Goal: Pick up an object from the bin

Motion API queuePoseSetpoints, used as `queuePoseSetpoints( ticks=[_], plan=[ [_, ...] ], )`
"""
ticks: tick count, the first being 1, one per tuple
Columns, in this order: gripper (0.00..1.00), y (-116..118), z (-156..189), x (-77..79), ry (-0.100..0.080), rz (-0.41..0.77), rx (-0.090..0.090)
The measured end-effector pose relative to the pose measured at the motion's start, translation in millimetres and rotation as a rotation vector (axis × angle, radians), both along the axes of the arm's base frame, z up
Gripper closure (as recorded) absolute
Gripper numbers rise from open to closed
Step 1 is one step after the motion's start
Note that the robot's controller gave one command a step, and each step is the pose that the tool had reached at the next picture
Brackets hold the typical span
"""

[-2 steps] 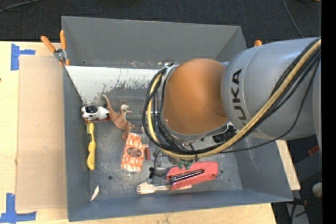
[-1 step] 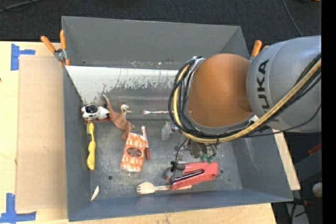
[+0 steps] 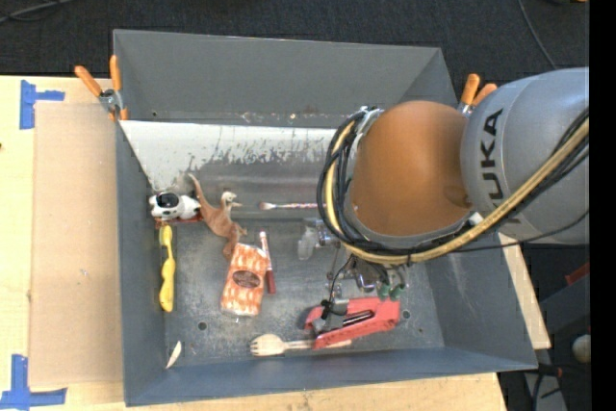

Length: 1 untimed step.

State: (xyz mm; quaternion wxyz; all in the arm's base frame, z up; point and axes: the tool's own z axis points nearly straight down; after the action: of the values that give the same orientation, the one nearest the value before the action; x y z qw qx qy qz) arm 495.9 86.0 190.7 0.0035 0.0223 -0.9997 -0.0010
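Note:
My gripper [image 3: 364, 284] hangs low in the bin's front right part, mostly hidden under the arm's orange cover. Directly below it lies a red hand tool [image 3: 354, 318] with black parts, stretched left to right on the bin floor; whether the gripper touches it I cannot tell. A cream plastic spoon-like utensil [image 3: 273, 345] lies just left of the red tool, near the front wall. An orange snack packet [image 3: 245, 279] rests on the floor further left.
A brown toy dinosaur [image 3: 218, 213] stands at the middle left. A yellow tool lies along the left wall, with a separate white-and-black toy behind it. A small cream scrap [image 3: 173, 354] sits in the front left corner.

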Motion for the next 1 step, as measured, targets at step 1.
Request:
queuePoseSetpoints(
  ticks=[1],
  plan=[
    [0.0,-53.8,-59.4,-12.3,-0.005,-0.051,-0.001]
  ],
)
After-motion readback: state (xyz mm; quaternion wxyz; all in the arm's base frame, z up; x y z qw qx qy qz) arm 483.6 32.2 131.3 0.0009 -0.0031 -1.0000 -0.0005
